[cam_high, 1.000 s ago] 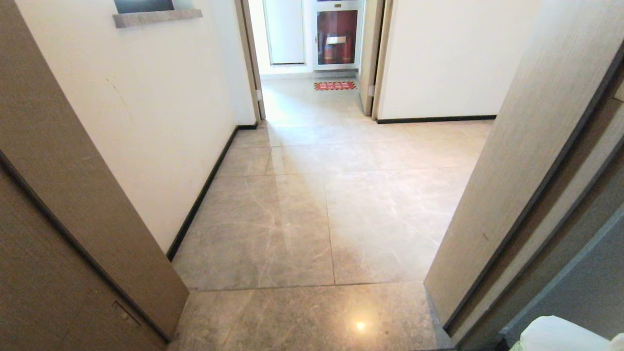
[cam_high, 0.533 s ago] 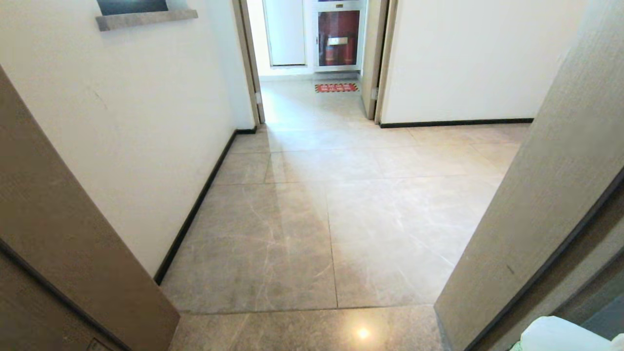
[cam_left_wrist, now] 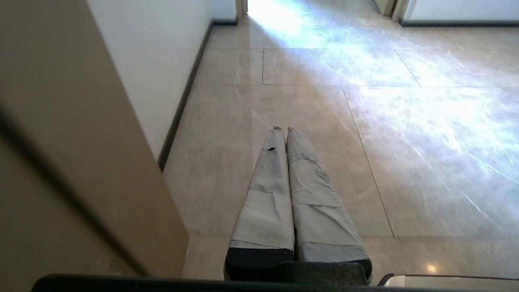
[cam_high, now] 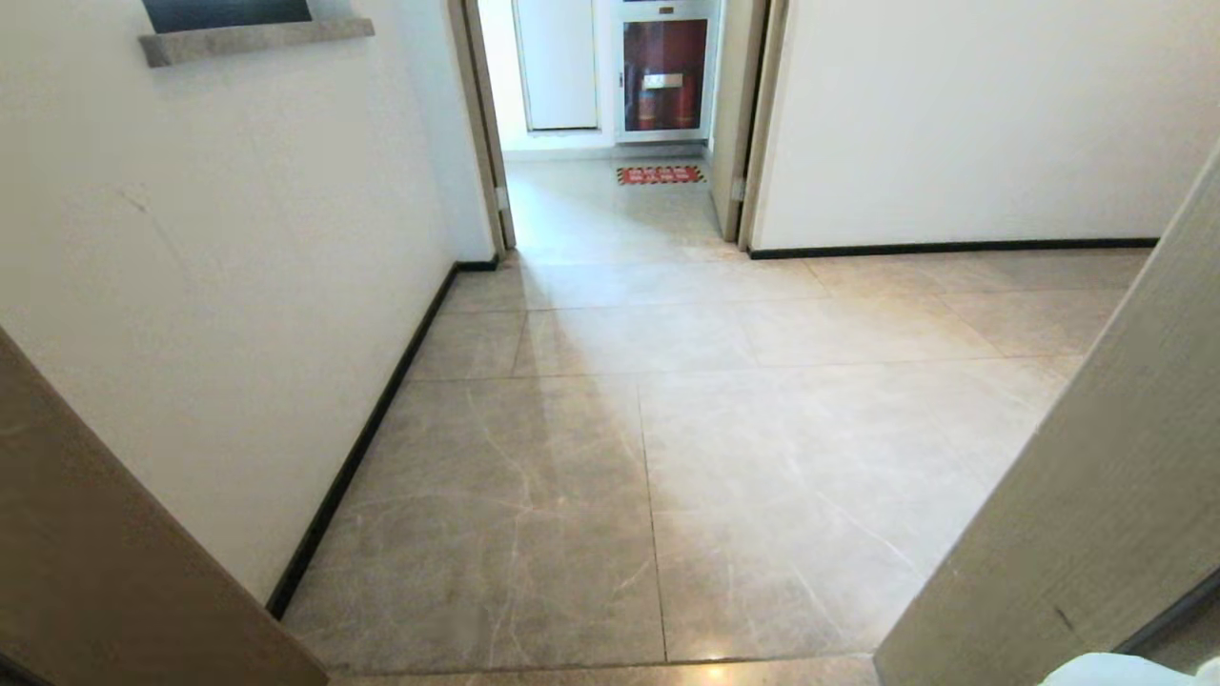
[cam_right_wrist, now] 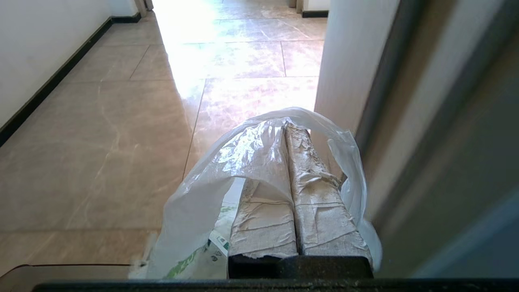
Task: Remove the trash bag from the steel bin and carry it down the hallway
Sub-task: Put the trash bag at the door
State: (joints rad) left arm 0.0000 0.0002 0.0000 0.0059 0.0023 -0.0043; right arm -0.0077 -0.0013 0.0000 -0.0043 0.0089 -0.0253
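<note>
My whole view has slid forward through the doorway: both door leaves have dropped back toward the edges, so it is the base driving, not the things. The hallway runs its long axis toward twelve o'clock, to the far doorway. The trash bag hangs at five o'clock, its film draped over and clenched in my right gripper, close beside the right-hand door edge. My left gripper is pressed closed, empty.

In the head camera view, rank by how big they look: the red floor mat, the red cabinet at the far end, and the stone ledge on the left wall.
As they look, largest first:
1. red cabinet
2. stone ledge, though it is nearest
3. red floor mat
</note>
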